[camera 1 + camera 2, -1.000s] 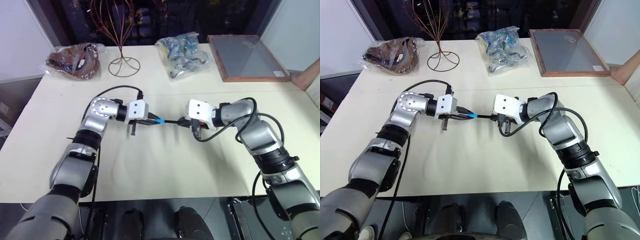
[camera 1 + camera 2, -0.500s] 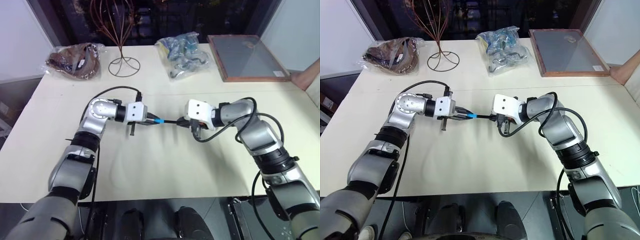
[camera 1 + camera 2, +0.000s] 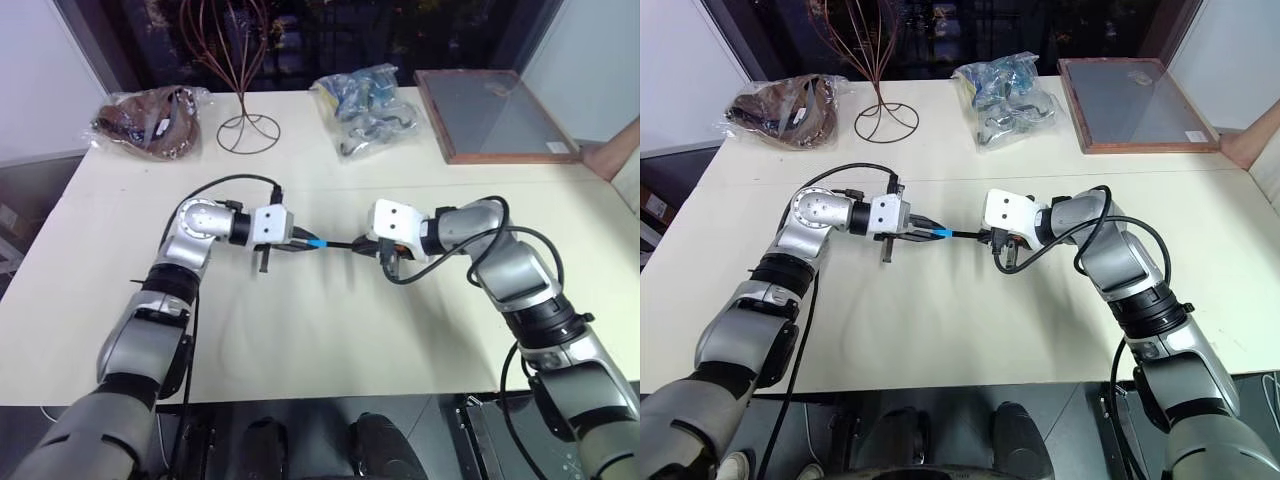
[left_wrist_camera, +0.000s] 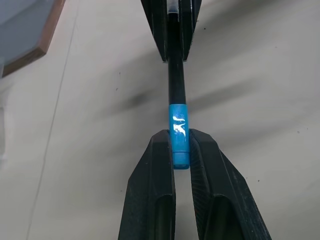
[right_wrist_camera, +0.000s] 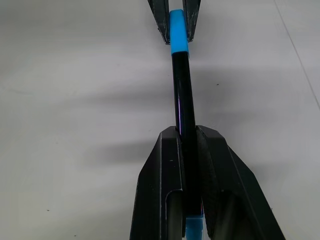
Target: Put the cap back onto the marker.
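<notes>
marker tip hidden inside the cap (image 4: 179, 132), so seating depth not readable. far end of marker (image 5: 183, 107) cut off behind right gripper fingers, only a sliver of blue at the base in the right wrist view. from the head views, fingertips of both grippers small and dark, hard to separate from the marker itself. contents of plastic bags at the far edge of table (image 3: 330, 330) not identifiable.

left gripper (image 4: 181, 150) fingers pinched together on the cap, pads flat against both sides of it, roughly half the cap sticking out past the fingertips. right gripper (image 5: 186, 137) fingers clamped on the marker barrel, barrel running out straight between them toward the left gripper. both grippers facing each other, tip to tip, lined up along one axis above the table, not touching each other.

cap bright light blue, short glossy cylinder, white glare on top. marker thin, black, shiny, straight, held level over the middle of the table between the two grippers; cap end on the left, barrel end on the right. cap and barrel meet with no gap visible in either wrist view.

far side of table: brown item in a bag (image 3: 145, 120) far left, wire stand (image 3: 245, 125) next to it, bag of bluish stuff (image 3: 365, 110) centre, wood-framed panel (image 3: 495, 115) far right.
</notes>
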